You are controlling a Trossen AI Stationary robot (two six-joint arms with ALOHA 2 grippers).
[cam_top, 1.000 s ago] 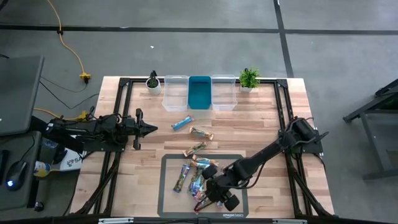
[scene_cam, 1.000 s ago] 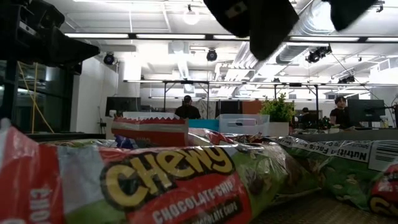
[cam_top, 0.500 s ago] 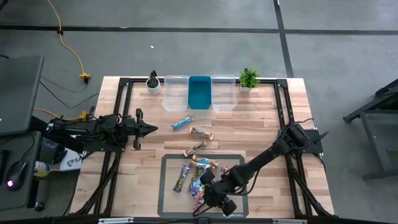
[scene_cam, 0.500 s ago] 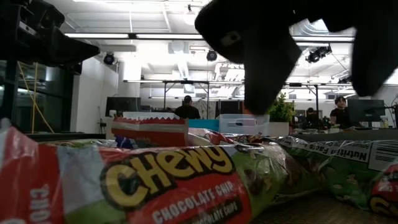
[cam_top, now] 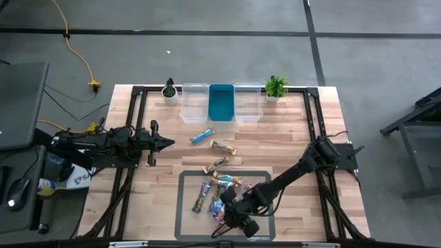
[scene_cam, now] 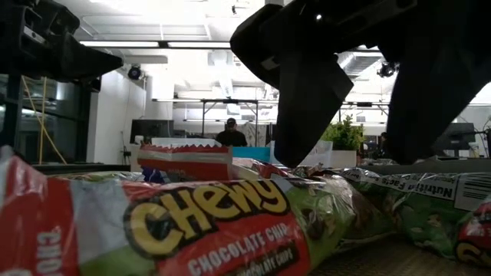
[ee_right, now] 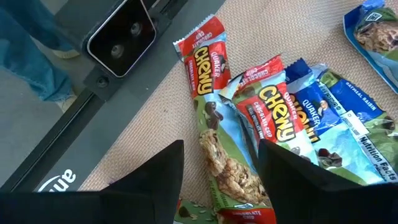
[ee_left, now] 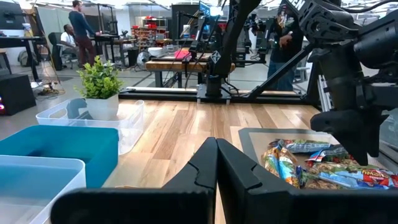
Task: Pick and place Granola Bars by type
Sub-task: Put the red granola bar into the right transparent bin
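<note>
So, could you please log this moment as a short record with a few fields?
right gripper: open, fingers straddling a Chewy chocolate chip bar in the pile of granola bars on the grey mat
left gripper: shut, waiting over the table's left side
loose bars: blue bar and brown bar on the bare wood beyond the mat
bins: clear bin, blue bin, clear bin along the far edge, between two potted plants

Granola Bars (cam_top: 215, 196) lie heaped flat on the grey mat; three more lie scattered on the wood
</note>
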